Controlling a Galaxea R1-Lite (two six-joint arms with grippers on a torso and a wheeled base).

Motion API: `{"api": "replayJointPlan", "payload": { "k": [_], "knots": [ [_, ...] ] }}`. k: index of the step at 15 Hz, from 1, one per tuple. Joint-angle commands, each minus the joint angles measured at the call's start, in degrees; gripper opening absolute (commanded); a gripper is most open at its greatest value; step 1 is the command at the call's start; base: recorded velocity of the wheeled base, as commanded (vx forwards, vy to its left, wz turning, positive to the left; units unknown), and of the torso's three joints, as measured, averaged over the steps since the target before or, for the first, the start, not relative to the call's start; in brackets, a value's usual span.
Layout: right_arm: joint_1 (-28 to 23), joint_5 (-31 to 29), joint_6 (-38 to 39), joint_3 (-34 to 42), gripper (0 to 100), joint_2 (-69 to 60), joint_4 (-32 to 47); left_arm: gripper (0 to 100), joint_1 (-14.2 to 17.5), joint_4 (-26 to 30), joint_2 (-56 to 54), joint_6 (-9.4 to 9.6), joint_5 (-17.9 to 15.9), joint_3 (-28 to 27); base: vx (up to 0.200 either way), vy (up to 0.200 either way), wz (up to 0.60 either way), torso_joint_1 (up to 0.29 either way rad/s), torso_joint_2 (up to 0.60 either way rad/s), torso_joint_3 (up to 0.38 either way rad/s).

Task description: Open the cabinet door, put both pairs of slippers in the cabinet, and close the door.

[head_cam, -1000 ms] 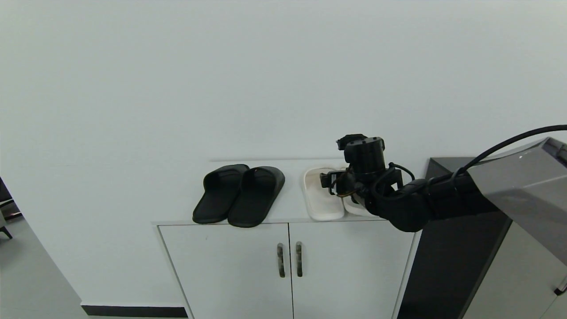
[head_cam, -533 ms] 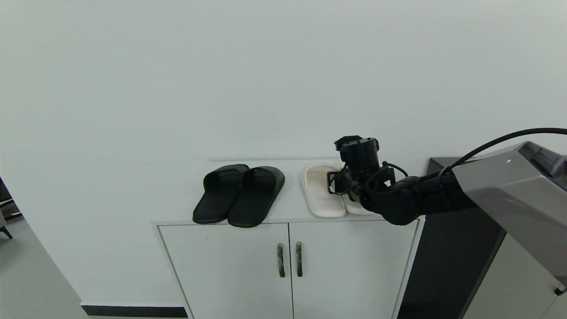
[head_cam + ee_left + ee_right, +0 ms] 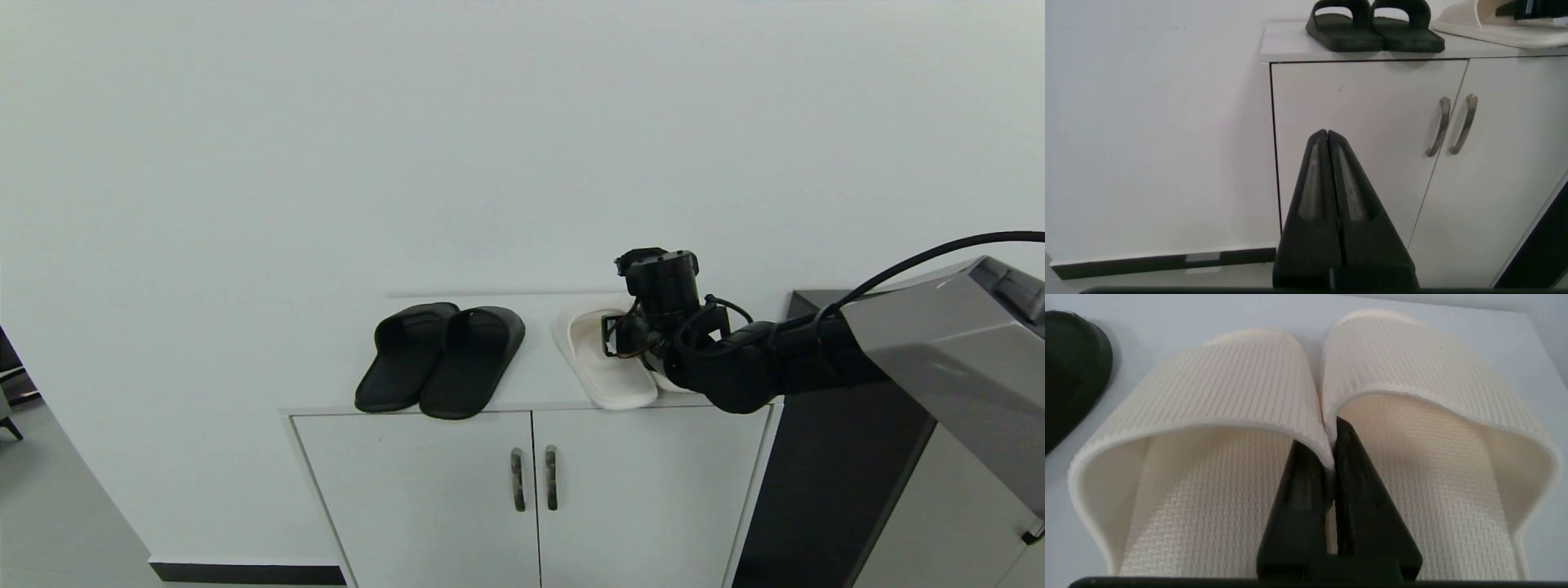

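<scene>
**Right gripper clamped on the white slippers atop the closed cabinet**

Farthest left, the left gripper (image 3: 1328, 139) hangs low in front of the cabinet (image 3: 539, 377), pointing toward its left door and apart from it. Its two fingers are pressed flat together with nothing between them.

The cabinet is white and stands against a plain pale wall (image 3: 490, 147), with a black baseboard (image 3: 245, 573) running along the floor to its left. Both doors (image 3: 416, 498) are closed, and the two upright handles (image 3: 535, 478) sit just beside each other at the middle seam.

On the left part of the cabinet top lie the black slippers (image 3: 441, 359), side by side and touching, toes toward the wall and heels at the front edge.

On the right part of the top are the white slippers (image 3: 608, 371), near the black pair but not touching it. They also lie side by side, and the left one is turned at a slant with its heel reaching the front edge.

The right gripper (image 3: 1327, 441) is at this pair from the heel side. Its fingers are clenched on the adjoining inner edges of the two ribbed straps, where the slippers meet, so it grips both at once. Whether the pair is raised off the top cannot be told.

Right of the cabinet, touching its side, stands a tall dark unit (image 3: 816, 490).
</scene>
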Motion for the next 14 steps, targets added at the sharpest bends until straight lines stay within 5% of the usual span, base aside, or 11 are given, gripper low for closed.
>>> {"api": "replayJointPlan", "payload": {
  "k": [1,4,5,13,14],
  "knots": [
    [0.1,-0.1,0.0,0.1,0,-0.7,-0.1,0,0.1,-0.1,0.0,-0.03,0.0,0.0,0.000,0.000,0.00,0.000,0.00,0.000],
    [0.0,-0.1,0.3,0.1,0,-0.7,-0.3,0,0.0,0.0,0.0,-0.03,0.0,0.0,0.000,0.000,0.00,0.000,0.00,0.000],
    [0.0,-0.1,0.3,0.1,100,-0.9,-0.2,0,0.1,0.0,0.0,-0.03,0.0,0.0,0.000,0.000,0.00,0.000,0.00,0.000],
    [-1.2,0.1,-0.2,-2.7,100,2.4,0.0,0,0.1,-0.1,0.0,-0.03,0.0,0.0,0.000,0.000,0.00,0.000,0.00,0.000],
    [-1.4,0.2,-0.2,-3.0,0,2.4,0.3,0,0.1,0.0,0.0,-0.03,0.0,0.0,0.000,0.000,0.00,0.000,0.00,0.000]
  ]
}}
